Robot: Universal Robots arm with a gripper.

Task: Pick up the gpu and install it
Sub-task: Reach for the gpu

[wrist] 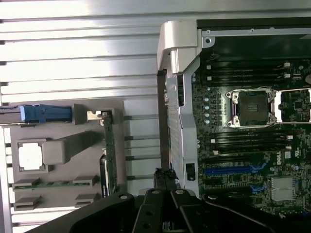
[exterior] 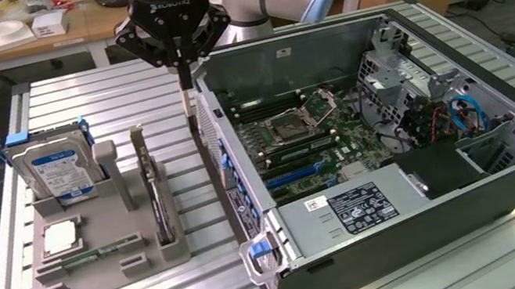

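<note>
exterior view: gripper point(exterior: 185, 74) fully closed, holds nothing, hangs between grey holder point(exterior: 97, 260) and computer case point(exterior: 413, 244) | gpu point(exterior: 150, 183) stands on edge in holder | wrist view: blue slot point(wrist: 231, 170) bare | progress: 0 of 2 steps done, pick and install left

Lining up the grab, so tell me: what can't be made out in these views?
- gpu: edge-on in its tray slot, both views; faces hidden.
- Tray end nearest the pincer: wrist view, behind the pincer's body.
- Motherboard: wrist view, cut off at the frame edge.
</note>
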